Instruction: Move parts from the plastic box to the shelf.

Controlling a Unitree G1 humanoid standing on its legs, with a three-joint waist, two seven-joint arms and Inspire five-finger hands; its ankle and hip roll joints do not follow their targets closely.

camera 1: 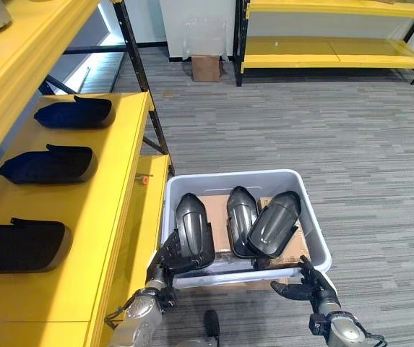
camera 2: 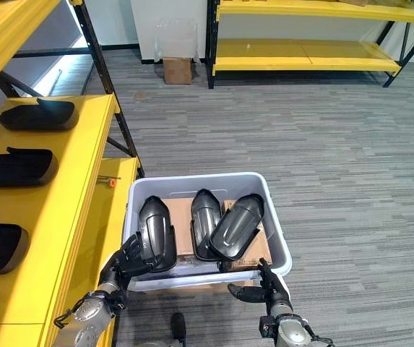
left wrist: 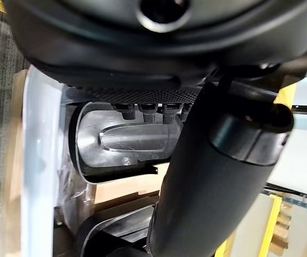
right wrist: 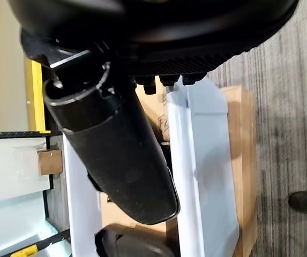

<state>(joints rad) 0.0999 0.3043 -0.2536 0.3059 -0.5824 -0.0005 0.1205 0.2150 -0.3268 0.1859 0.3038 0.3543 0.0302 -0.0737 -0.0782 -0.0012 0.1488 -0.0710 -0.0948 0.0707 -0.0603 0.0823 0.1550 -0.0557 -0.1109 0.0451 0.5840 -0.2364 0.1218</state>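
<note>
Plastic box point(camera 1: 315, 228) holds three dark parts point(camera 1: 241, 219).

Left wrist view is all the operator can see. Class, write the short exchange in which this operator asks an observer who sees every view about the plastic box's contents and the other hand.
Operator: How many parts are in the plastic box?
Observer: Three. In the plastic box a left part, a middle part and a right part stand side by side.
Operator: Where is the right hand?
Observer: The right hand is at the box's near right corner, open, with its fingers by the rim.
</note>
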